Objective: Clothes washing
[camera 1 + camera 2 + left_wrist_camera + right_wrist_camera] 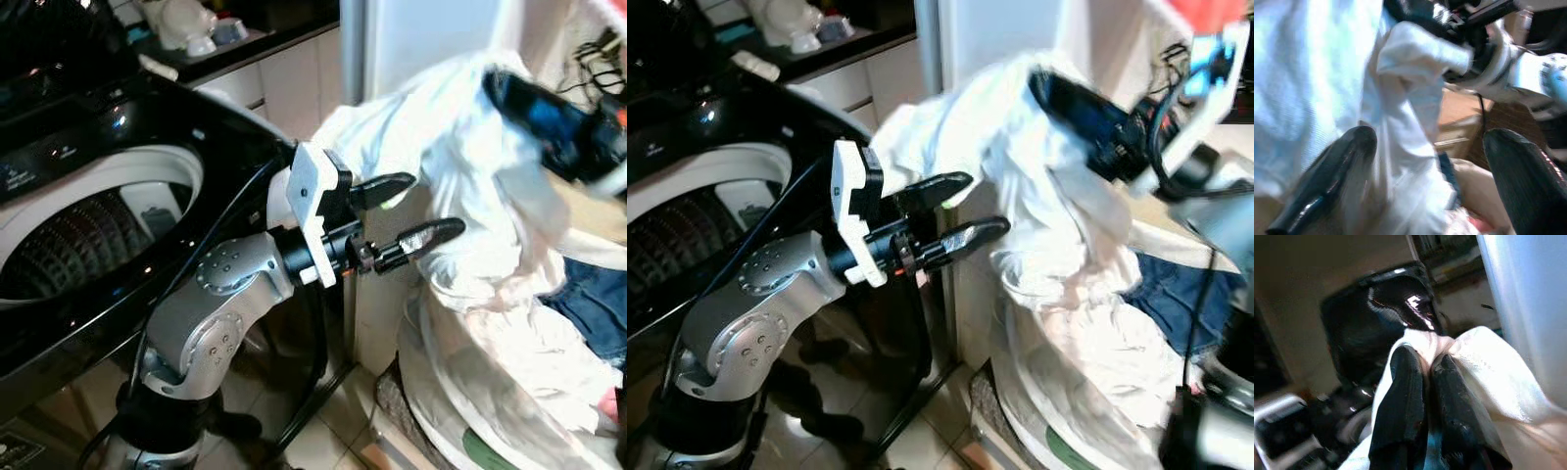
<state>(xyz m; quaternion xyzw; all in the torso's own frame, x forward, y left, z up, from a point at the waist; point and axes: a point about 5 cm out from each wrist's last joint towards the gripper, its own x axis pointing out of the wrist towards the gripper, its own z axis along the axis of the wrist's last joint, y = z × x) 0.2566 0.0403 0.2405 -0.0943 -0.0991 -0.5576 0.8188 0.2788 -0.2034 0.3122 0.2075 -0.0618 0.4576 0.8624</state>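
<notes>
1. Washing machine (147, 211): a black top-loader on the robot's left. Its lid is up, and the ribbed drum (78, 235) is visible inside the white ring of the opening.
2. White garment (460, 147): held aloft to the right of the machine, beside a pale upright panel (431, 34). The cloth hangs down in folds onto the heap below.
3. Laundry basket (1029, 431): a white tub standing on the tiled floor (313, 431) at lower right. It carries more pale cloth, with a blue denim item (598, 304) lying at its right side.
4. Right pincer (1422, 387): raised at the upper right of the head views. Its two black fingers are pressed together on a bunched fold of the white garment; the right wrist view shows the cloth squeezed between them, with the dark machine beyond.
5. Left pincer (407, 211): stretched out from the silver arm toward the hanging cloth, level with its middle. The fingers stand spread wide, one above the other. The upper fingertip lies against the edge of the garment; whether it touches the cloth cannot be told. Nothing is gripped.
6. Bench (235, 44): a dark surface behind the machine, with small pale items on it, too blurred to identify.
</notes>
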